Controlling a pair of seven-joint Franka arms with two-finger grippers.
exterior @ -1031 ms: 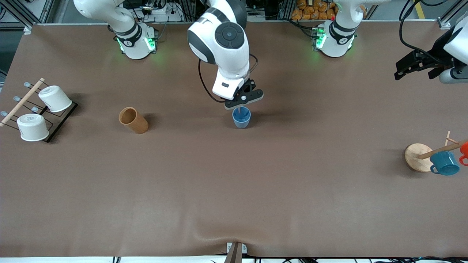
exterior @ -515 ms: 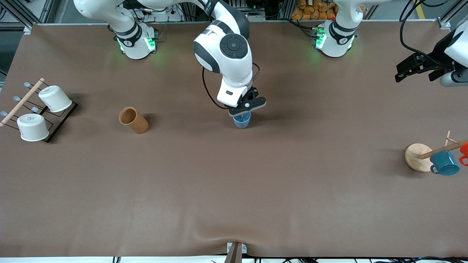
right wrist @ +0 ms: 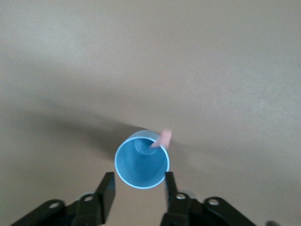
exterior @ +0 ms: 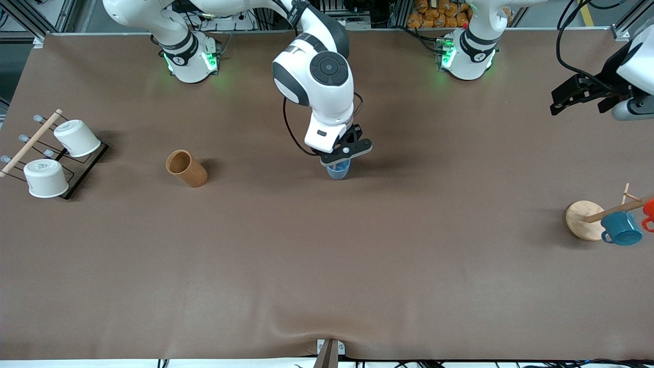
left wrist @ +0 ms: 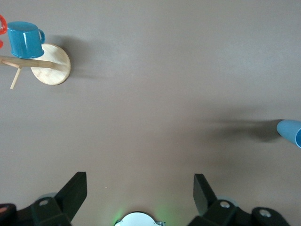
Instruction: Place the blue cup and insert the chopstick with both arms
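no readable text or labels

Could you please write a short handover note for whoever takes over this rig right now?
Right gripper: directly over the blue cup, fingers open on either side of the cup mouth in its wrist view.
Left gripper: open, holding nothing, waiting above the left arm's end of the table.
Blue cup: upright mid-table.
Chopstick: a pale pink stick leans on the rim with its end inside the cup; neither gripper is holding it.
Done: cup placed, chopstick apparently inserted.
Left: lift the right arm clear without knocking the cup, then confirm the chopstick stays in.
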